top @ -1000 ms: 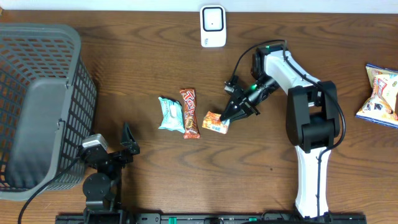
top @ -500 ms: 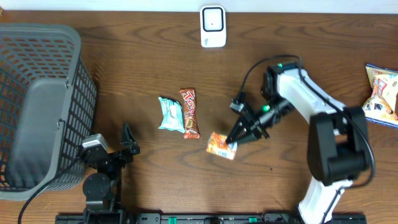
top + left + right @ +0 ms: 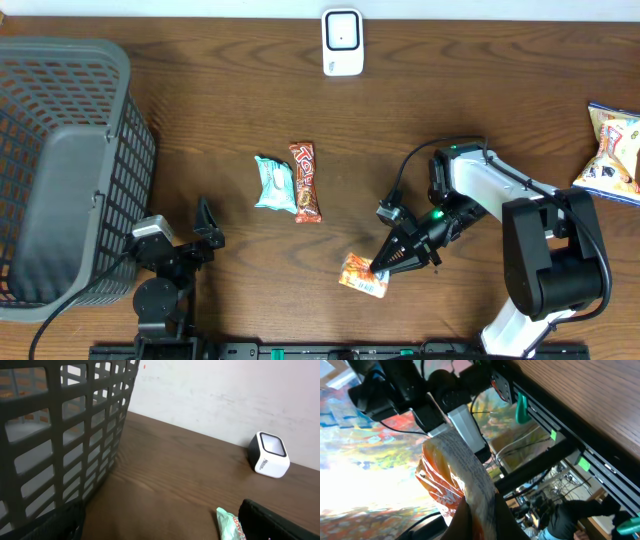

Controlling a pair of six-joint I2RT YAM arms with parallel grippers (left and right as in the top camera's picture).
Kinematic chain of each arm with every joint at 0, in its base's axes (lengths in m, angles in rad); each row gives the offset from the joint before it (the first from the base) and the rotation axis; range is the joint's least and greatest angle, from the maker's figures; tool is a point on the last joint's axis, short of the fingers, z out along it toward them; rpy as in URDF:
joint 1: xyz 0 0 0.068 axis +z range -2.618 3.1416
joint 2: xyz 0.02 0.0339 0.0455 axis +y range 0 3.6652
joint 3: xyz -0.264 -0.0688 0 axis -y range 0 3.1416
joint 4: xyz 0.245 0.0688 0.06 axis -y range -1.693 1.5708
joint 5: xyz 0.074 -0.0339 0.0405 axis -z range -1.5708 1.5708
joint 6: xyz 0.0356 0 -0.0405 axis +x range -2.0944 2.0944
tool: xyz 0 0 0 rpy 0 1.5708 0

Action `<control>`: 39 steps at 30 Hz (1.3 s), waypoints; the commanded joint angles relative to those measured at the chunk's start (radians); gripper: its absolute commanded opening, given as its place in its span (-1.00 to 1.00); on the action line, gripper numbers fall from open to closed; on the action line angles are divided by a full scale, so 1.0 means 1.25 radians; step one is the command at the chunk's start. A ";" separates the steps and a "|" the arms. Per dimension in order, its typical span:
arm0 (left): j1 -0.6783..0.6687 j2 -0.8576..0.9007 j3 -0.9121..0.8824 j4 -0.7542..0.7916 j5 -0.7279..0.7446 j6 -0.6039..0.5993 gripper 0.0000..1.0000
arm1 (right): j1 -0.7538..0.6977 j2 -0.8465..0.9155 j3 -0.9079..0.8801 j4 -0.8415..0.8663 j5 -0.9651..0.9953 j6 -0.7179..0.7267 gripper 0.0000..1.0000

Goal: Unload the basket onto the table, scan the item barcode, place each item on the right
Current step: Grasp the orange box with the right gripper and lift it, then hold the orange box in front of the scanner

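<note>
One orange crinkly snack packet is dangling just ahead of the right gripper, which is clamping tight on it; its barcode is likely needing turning toward the white boxy scanner well beyond. Left gripper is gaping empty.

L gripper agape (R gripper clamped)

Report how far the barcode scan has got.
Done: the right gripper is shut on the orange packet, with its barcode facing up in the overhead view. In hand: the packet is held near the front edge of the table, far from the white scanner at the back edge. Left: showing the barcode to the scanner. The left gripper sits open by the basket.
</note>
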 commanded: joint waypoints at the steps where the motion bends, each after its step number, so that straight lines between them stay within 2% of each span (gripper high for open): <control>1: 0.002 -0.001 -0.015 -0.030 -0.008 -0.004 0.96 | 0.006 -0.021 -0.002 0.000 -0.072 -0.025 -0.97; 7: 0.002 -0.001 -0.015 -0.030 -0.008 -0.004 0.96 | -0.009 -0.021 0.055 0.006 -0.116 -0.030 -0.97; 12: 0.002 -0.001 -0.015 -0.030 -0.008 -0.004 0.96 | -0.020 -0.021 0.175 0.053 -0.103 -0.020 -0.97; 14: 0.002 -0.001 -0.015 -0.030 -0.008 -0.004 0.96 | -0.020 -0.021 0.230 0.099 -0.064 0.021 -0.97; 17: 0.002 -0.001 -0.016 -0.030 -0.008 -0.004 0.96 | -0.019 -0.021 0.312 0.233 0.083 0.205 -0.97; 19: 0.002 -0.001 -0.016 -0.030 -0.008 -0.004 0.95 | -0.017 -0.021 0.352 0.351 0.258 0.398 -0.97; 21: 0.002 -0.001 -0.015 -0.030 -0.008 -0.004 0.96 | -0.014 -0.021 0.371 0.428 0.391 0.510 -0.97; 22: 0.002 -0.001 -0.016 -0.030 -0.008 -0.004 0.96 | -0.009 -0.021 0.379 0.512 0.477 0.566 -0.97; 23: 0.002 -0.001 -0.016 -0.030 -0.008 -0.004 0.95 | -0.007 -0.021 0.379 0.555 0.492 0.582 -0.97; 28: 0.002 -0.001 -0.015 -0.030 -0.008 -0.004 0.96 | 0.014 -0.020 0.379 0.820 0.515 0.584 -0.97; 34: 0.002 -0.001 -0.015 -0.030 -0.008 -0.004 0.96 | 0.066 -0.016 0.378 1.074 0.808 0.554 -0.98; 39: 0.002 -0.001 -0.015 -0.030 -0.008 -0.004 0.96 | 0.080 0.010 0.378 1.254 0.870 0.511 -0.98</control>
